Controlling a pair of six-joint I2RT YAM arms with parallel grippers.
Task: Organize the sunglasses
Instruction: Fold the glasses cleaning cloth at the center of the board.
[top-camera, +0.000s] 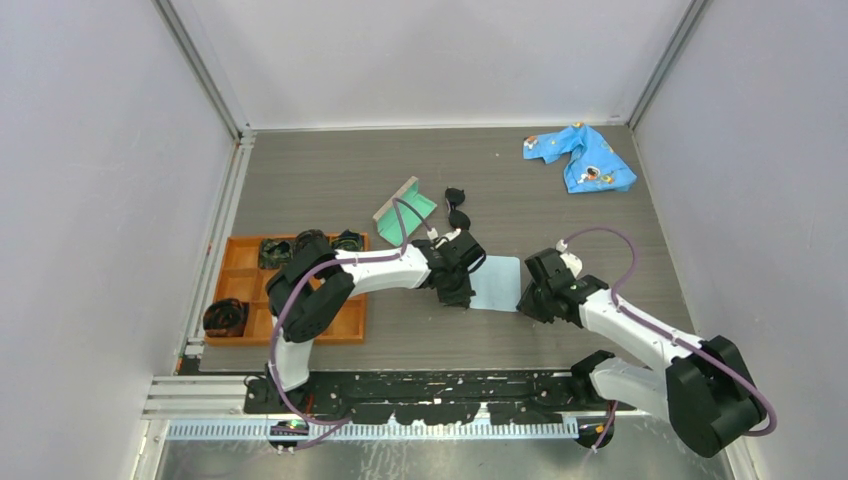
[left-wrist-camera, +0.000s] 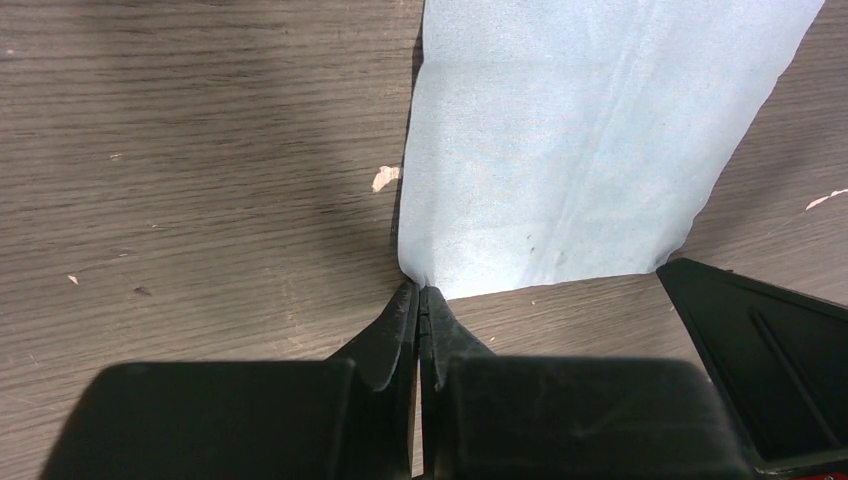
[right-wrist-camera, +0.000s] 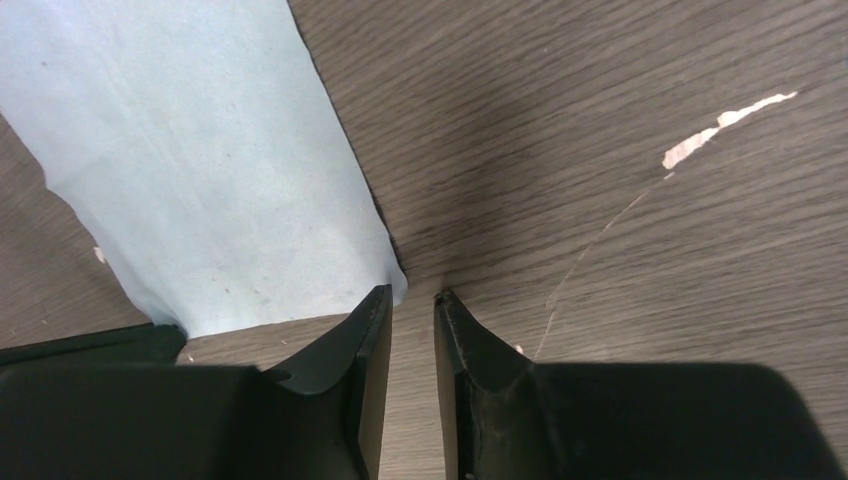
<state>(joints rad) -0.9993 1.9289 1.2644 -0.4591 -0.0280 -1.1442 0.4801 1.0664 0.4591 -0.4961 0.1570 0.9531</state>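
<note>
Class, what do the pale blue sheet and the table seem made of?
The sheet looks like thin matte cloth, perhaps microfibre: faint creases, soft edge. The table looks like dark wood-grain laminate: straight streaks, pale chips.

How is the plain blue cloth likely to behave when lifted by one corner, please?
Probably floppy: the cloth lies thin and flat, with soft creases, so it should drape from the corner that the left gripper pinches. Likely light, being so thin. Pushed, it would probably wrinkle rather than slide.
</note>
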